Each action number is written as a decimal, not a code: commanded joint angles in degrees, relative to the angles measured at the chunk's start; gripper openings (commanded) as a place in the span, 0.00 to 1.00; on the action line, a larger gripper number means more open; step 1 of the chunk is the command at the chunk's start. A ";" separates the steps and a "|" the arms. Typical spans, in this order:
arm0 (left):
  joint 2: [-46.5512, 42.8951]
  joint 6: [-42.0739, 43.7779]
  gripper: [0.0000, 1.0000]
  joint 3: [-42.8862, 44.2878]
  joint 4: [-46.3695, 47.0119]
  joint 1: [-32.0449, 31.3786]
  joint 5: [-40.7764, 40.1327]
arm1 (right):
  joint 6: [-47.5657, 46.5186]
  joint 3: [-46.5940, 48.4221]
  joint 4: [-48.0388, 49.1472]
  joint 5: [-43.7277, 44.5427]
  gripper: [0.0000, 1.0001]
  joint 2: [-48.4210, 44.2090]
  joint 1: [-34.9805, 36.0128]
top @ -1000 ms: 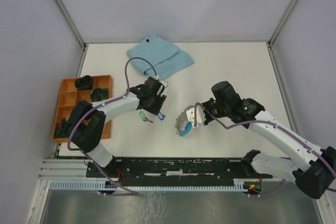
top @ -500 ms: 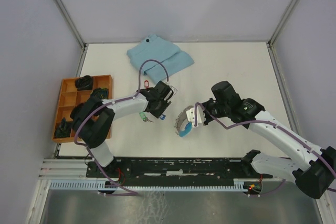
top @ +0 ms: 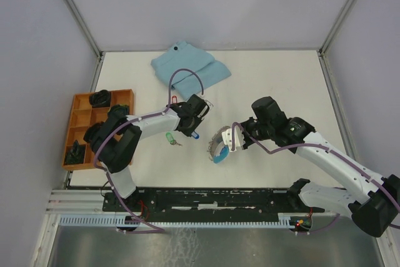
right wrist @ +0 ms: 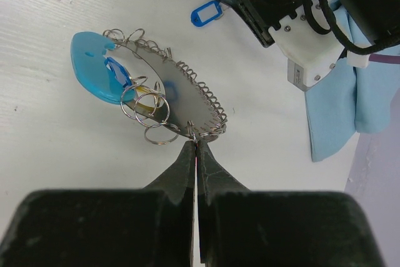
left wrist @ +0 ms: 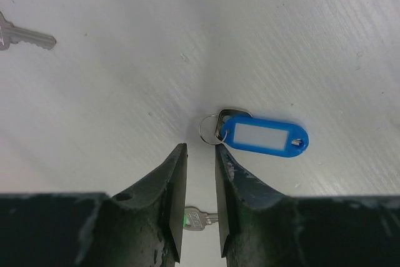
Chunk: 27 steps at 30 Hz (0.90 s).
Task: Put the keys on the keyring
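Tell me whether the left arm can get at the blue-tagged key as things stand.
Probably yes: the left gripper hangs close by the blue-tagged key, jaws slightly apart, and only bare table lies between them.

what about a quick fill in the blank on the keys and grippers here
1. The right gripper is shut on the edge of the ___.
2. The key just ahead of the left gripper has a ___ tag.
3. The left gripper's jaws stand slightly apart and hold ___.
4. The compartment tray at the left of the table is ___ in colour.
Missing words: keyring; blue; nothing; orange
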 commanded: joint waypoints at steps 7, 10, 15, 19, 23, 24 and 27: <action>1.52 3.37 0.30 3.12 2.14 -0.11 5.17 | 0.72 0.64 2.94 -1.71 0.01 -0.94 -0.15; 1.39 2.95 0.33 3.30 1.49 -0.12 4.84 | 0.73 0.59 2.86 -1.66 0.01 -1.05 -0.13; -0.65 0.92 0.39 3.54 3.47 -0.09 1.95 | 0.85 0.39 3.28 -1.55 0.01 -1.02 -0.12; 0.36 0.73 0.43 5.60 2.87 -0.12 2.00 | 0.90 0.38 3.29 -1.60 0.01 -1.11 -0.17; -0.26 -0.47 0.50 5.42 0.16 -0.27 3.35 | 0.95 0.13 3.24 -1.05 0.01 -1.68 -0.08; -0.90 -1.06 0.51 4.94 -0.50 -0.40 3.28 | 0.95 0.11 3.28 -1.03 0.01 -1.76 -0.07; -2.79 -2.88 0.53 2.85 -1.91 -0.74 2.13 | 0.92 0.12 3.42 -1.11 0.01 -1.65 -0.10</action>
